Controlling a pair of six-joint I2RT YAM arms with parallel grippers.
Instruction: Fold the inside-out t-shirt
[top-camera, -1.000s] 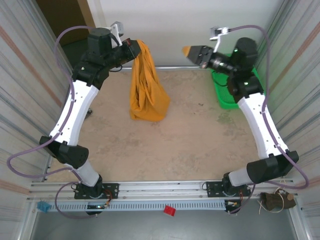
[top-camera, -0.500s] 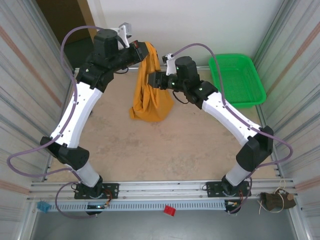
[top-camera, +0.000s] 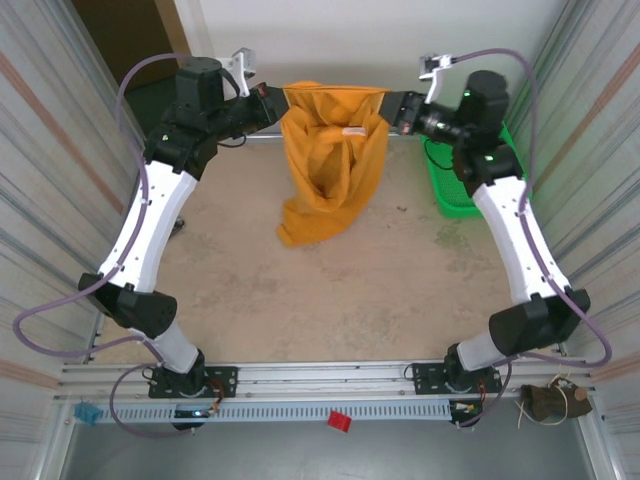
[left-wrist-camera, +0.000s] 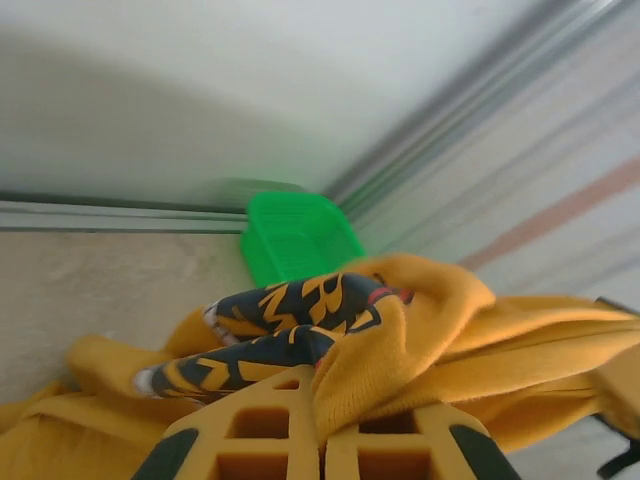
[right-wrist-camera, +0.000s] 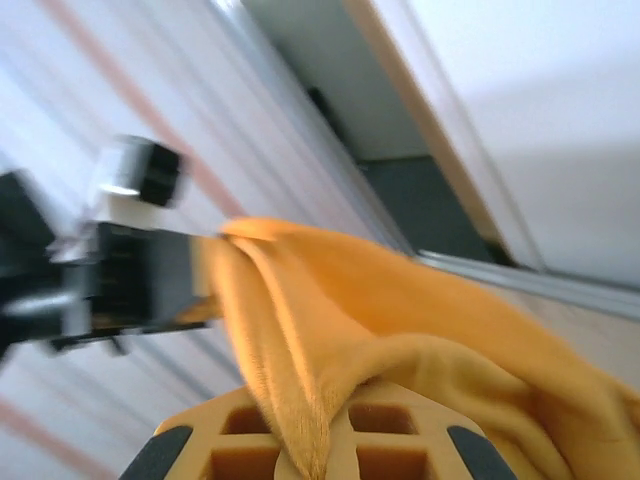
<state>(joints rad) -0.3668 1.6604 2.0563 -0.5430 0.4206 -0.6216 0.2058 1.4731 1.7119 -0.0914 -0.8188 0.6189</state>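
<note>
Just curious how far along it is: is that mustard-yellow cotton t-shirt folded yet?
Not folded: the mustard-yellow cotton t-shirt hangs bunched between the left tool and right tool, lower end reaching the beige table.

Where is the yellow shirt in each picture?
Top view: t-shirt hangs at upper middle.
Left wrist: t-shirt across the bottom, over the left claw.
Right wrist: t-shirt across the bottom, over the right claw.
Landmark: green basket, right in the top view, centre in the left wrist view.
</note>
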